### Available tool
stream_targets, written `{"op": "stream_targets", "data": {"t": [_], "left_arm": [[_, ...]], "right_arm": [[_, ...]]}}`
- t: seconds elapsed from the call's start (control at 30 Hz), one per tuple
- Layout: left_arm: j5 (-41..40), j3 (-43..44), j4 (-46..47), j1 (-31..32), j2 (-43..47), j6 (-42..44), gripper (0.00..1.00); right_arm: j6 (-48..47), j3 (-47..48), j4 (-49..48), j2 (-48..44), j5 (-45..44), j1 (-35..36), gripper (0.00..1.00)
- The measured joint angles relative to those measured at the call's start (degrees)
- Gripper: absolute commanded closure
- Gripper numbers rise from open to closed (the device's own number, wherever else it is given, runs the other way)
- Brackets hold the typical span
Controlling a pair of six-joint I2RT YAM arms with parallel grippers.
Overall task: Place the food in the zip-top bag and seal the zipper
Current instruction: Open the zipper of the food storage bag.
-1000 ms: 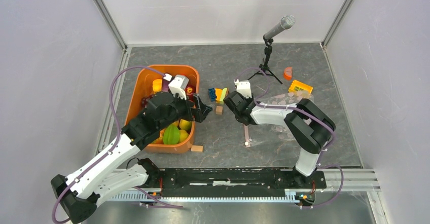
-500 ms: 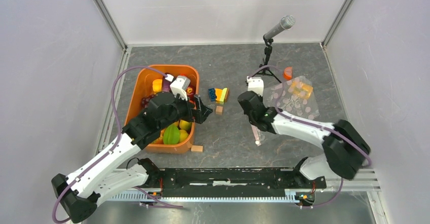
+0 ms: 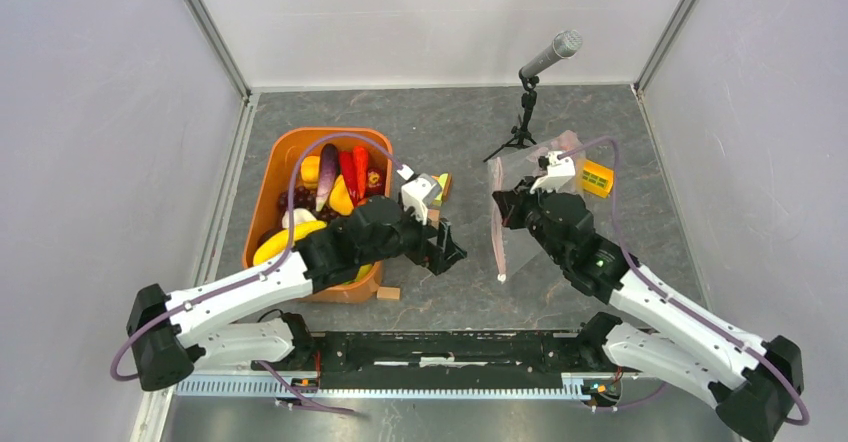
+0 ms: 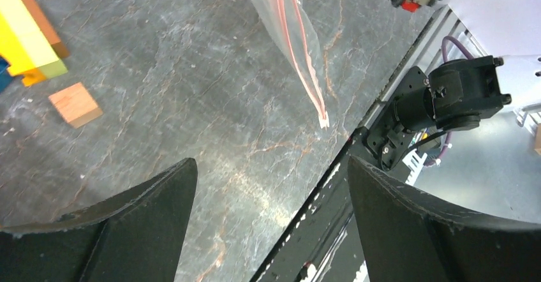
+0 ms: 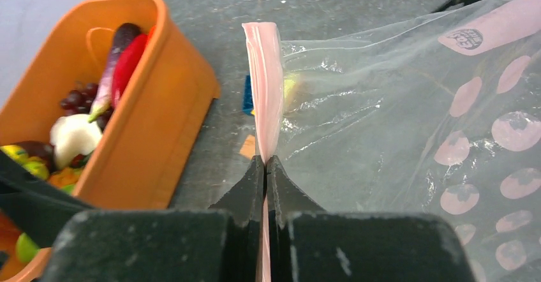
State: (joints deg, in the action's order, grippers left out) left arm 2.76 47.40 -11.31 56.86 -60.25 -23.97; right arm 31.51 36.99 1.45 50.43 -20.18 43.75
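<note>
The orange tub [image 3: 335,132] at the left of the table [image 3: 450,132] holds most of the food [image 3: 340,177]. From above we make out a purple aubergine [image 3: 327,172], a red piece [image 3: 360,167] and a yellow banana shape [image 3: 285,242]. The right wrist view adds dark grapes [image 5: 80,97] and a white piece [image 5: 73,135] in the tub.

The zip-top bag [image 5: 395,122] hangs to the right of the tub. The right gripper [image 5: 265,164] is clamped on its pink zipper [image 5: 265,84], fingers pressed together on the strip. A yellow piece [image 3: 597,177] sits at the bag's far corner; we cannot tell whether it is inside.

The bag carries pink dots and a pink label [image 5: 494,27] with a small emblem; we cannot read it.

The left gripper [image 4: 271,167] is spread wide and holds nothing, between tub and bag. Its wrist view shows the white slider [image 4: 323,122] at the zipper's low end, plus a wooden block [image 4: 75,103] and coloured building blocks [image 4: 29,33] on the table.
</note>
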Motion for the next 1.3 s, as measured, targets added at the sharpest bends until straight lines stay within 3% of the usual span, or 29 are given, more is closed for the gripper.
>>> {"op": "stream_targets", "data": {"t": [0.43, 0.67, 0.9, 1.3], "left_arm": [[-8.2, -2.1, 17.5, 7.4, -9.8, -0.6, 0.2], [-11.9, -2.8, 24.3, 7.5, -13.8, -2.1, 0.18], [-14.1, -2.8, 26.9, 7.5, -17.2, -2.6, 0.3], [-15.7, -3.7, 28.1, 7.5, -17.2, -2.6, 0.23]], "right_arm": [[2.6, -0.4, 2.9, -5.7, 5.7, 0.0, 1.0], [3.6, -0.4, 3.0, -5.9, 6.9, 0.0, 1.0], [3.8, -0.4, 3.0, -6.4, 7.5, 0.0, 1.0], [4.0, -0.9, 2.9, -6.6, 7.7, 0.0, 1.0]]}}
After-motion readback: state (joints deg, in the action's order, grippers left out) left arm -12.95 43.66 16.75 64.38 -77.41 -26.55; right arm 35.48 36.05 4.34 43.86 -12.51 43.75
